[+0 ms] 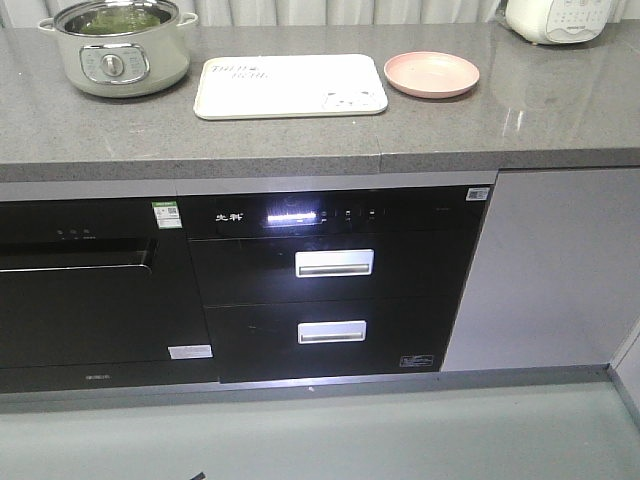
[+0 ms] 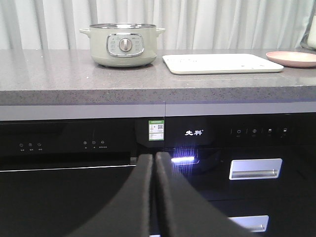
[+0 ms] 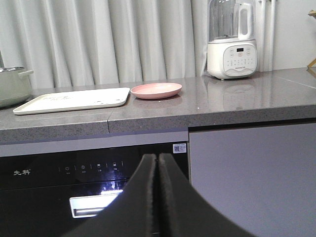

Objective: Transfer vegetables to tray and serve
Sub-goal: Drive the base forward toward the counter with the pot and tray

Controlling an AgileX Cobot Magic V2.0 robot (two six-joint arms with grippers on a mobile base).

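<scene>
Grey stone counter [image 1: 300,140] | cream tray [image 1: 290,85] bare, centre | pot [image 1: 120,60] far left, vegetables [image 1: 118,20] inside | left fingers [image 2: 140,187], right fingers [image 3: 145,187] pressed together, empty, below counter edge | risk: thin leaf tearing or slipping from pinch; pot rim blocking reach

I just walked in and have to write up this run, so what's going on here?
Nothing is being handled yet. The left gripper and right gripper are both shut and empty, held low in front of the black appliances under the counter. Up on it, green vegetables sit in the pale green electric pot. The cream tray lies between that pot and the pink plate, and both hold nothing. The transfer has not begun.
</scene>
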